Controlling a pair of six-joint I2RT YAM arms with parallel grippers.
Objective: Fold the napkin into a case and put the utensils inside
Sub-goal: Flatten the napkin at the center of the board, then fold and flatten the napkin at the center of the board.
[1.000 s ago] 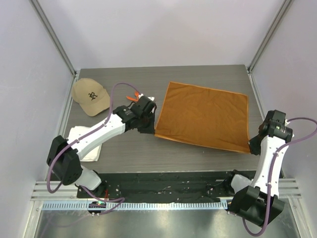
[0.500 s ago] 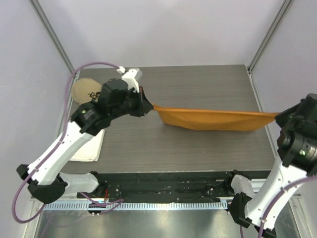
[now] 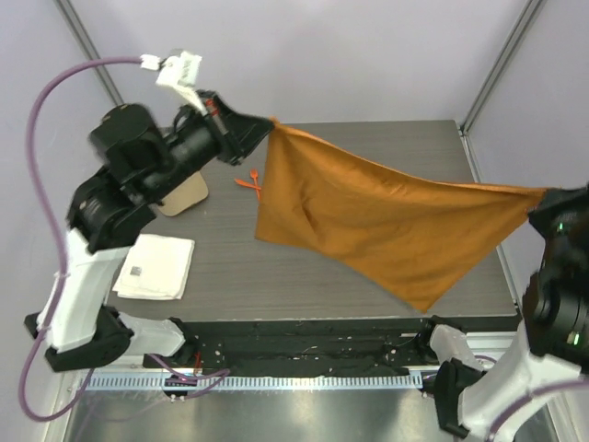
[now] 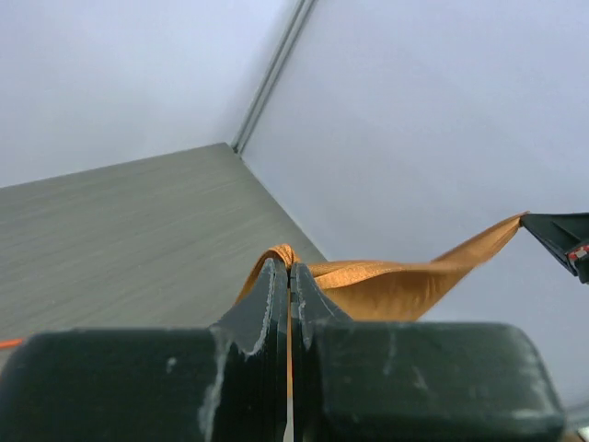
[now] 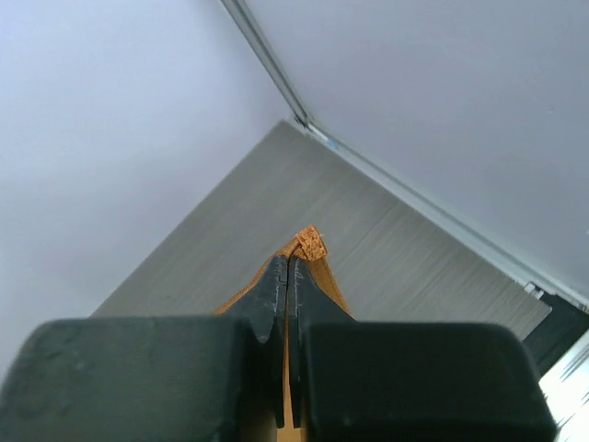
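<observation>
The rust-orange napkin [image 3: 368, 221] hangs spread in the air above the table, stretched between my two grippers. My left gripper [image 3: 267, 123] is shut on its upper left corner, seen pinched in the left wrist view [image 4: 287, 267]. My right gripper [image 3: 545, 195] is shut on the right corner, which shows in the right wrist view [image 5: 308, 245]. The cloth's lower corner [image 3: 421, 304] hangs low over the table's near edge. Two bright-orange utensils lie crossed on the table just left of the cloth.
A tan cap [image 3: 189, 191] lies at the back left, mostly behind my left arm. A thick white towel [image 3: 155, 267] lies folded at the front left. The grey table [image 3: 386, 138] ends at metal frame posts [image 3: 502, 64] on both sides.
Both grippers have risen high with the napkin corners. The cloth left the table, went from a bunched strip to a wide hanging sheet. The left arm swung up and back.
</observation>
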